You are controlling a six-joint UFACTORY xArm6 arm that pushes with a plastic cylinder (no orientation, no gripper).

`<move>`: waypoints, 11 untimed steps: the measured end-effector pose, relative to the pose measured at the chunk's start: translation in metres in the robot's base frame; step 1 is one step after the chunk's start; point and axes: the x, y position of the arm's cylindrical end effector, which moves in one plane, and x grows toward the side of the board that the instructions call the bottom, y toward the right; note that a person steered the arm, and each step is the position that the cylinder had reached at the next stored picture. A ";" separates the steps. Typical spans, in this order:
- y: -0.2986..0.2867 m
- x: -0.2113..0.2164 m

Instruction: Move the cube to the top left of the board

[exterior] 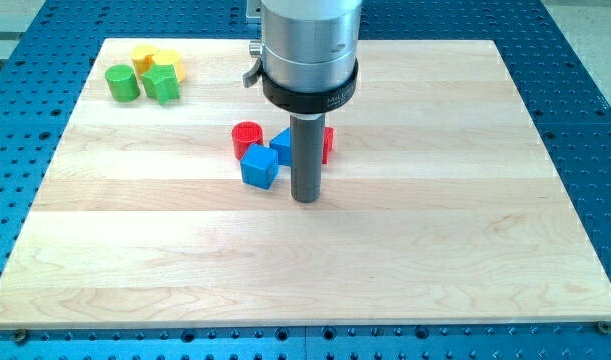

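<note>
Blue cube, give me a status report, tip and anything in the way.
My tip sits just right of the blue cube. Cube mid-board, not yet top left. Red cylinder touches it on the upper left; green cylinder in the target corner.

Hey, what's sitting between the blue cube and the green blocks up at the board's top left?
In the camera view, the red cylinder lies between the blue cube and the green blocks; the rest of that line is bare board.
</note>
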 end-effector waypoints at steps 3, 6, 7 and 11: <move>-0.026 -0.007; -0.150 -0.056; -0.148 -0.065; -0.299 -0.169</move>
